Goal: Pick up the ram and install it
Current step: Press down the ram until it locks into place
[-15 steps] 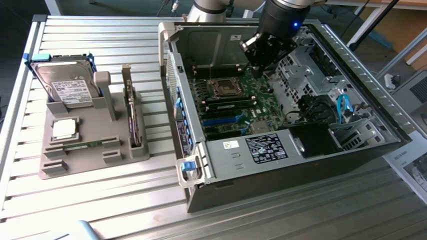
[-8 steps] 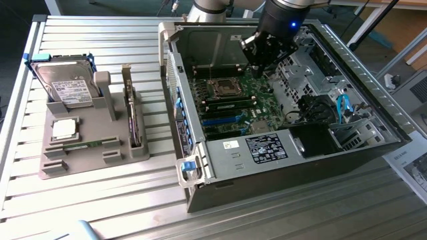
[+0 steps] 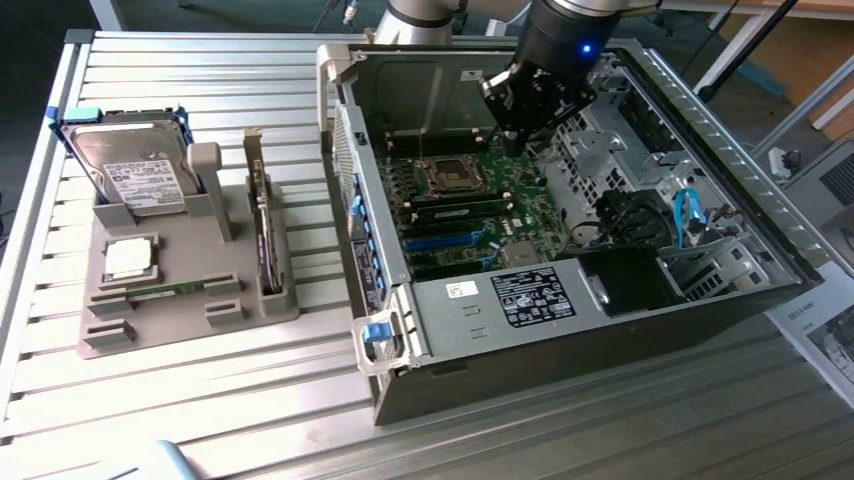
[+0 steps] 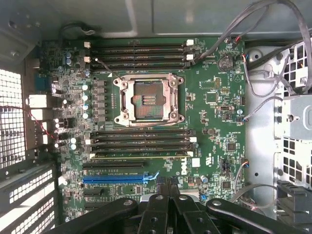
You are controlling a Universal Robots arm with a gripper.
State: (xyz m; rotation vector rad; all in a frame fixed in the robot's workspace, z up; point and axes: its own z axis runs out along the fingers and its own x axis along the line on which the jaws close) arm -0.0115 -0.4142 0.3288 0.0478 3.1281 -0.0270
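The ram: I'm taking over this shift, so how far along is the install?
Done, it seems: one ram sits in the slot bank next to the processor socket. In hand: nothing visible; the gripper hangs over the board inside the case, fingers shut. Left: whether that stick is fully latched cannot be told, and a second ram lies in the tray outside.

claw (image 4: 168, 192) fingertips in view, tray's ram (image 3: 171, 290) too small to detail
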